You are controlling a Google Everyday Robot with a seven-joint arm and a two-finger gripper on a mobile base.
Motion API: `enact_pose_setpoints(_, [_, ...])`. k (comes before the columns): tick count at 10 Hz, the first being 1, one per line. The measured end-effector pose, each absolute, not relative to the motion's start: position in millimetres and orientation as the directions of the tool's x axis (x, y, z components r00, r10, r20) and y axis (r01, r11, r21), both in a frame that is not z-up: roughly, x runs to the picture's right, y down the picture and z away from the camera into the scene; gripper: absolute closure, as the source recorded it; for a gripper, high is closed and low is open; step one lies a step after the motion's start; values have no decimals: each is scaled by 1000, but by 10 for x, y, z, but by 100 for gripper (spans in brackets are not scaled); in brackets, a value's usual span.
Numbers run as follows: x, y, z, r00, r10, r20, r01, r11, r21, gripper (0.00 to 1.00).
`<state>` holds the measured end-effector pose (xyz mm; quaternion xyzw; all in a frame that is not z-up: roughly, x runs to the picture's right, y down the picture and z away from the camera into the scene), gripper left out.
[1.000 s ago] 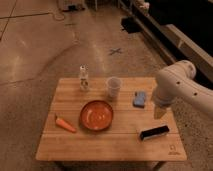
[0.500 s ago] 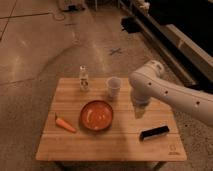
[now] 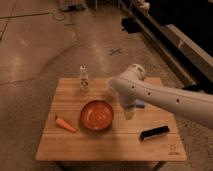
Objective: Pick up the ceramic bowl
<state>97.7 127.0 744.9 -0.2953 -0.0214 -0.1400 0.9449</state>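
Just left of the end effector (image 3: 129,112), whose grip state I cannot tell, lies the ceramic bowl (image 3: 96,115); best to pinch its rim from above.

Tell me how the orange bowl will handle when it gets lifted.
The ceramic bowl looks glossy, so it is probably slippery at its rim. It is wide and shallow, so likely stiff and unlikely to tip. It may chip if dropped on the table. The gripper hangs close beside it.

White, smooth, rounded arm (image 3: 165,97) — small dark dots along it — gripper (image 3: 129,112) just beside the ceramic bowl (image 3: 96,115).
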Motion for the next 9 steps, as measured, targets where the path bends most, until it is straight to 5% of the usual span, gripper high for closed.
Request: enact_pose_setpoints(9, [660,1642,7854,919,-344,191,391,743,-543,35])
